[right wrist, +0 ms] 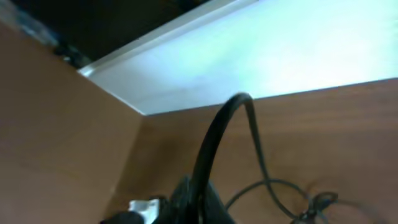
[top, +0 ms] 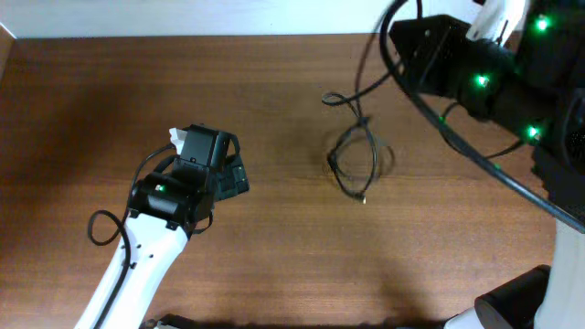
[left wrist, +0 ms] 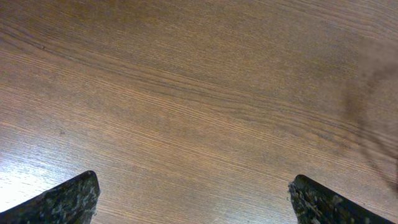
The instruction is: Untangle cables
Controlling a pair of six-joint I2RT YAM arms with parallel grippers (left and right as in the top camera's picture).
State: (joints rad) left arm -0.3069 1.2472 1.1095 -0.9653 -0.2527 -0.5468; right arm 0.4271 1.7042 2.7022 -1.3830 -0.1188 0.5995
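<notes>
The cables (top: 352,160) are thin black cords hanging in a loose tangle of loops above the wooden table, right of centre. One strand rises from the tangle toward my right gripper (top: 395,41) at the upper right. In the right wrist view the right gripper (right wrist: 199,199) is shut on a cable (right wrist: 214,143) that arches up and falls to the tangle (right wrist: 317,202). My left gripper (top: 236,174) is left of the tangle and well apart from it. In the left wrist view the left gripper (left wrist: 196,199) is open, with only bare wood between its fingers.
A thick black arm wire (top: 475,160) sweeps from the right arm across the table's right side. A wire loop (top: 101,224) hangs by the left arm. A white strip (top: 183,16) borders the table's far edge.
</notes>
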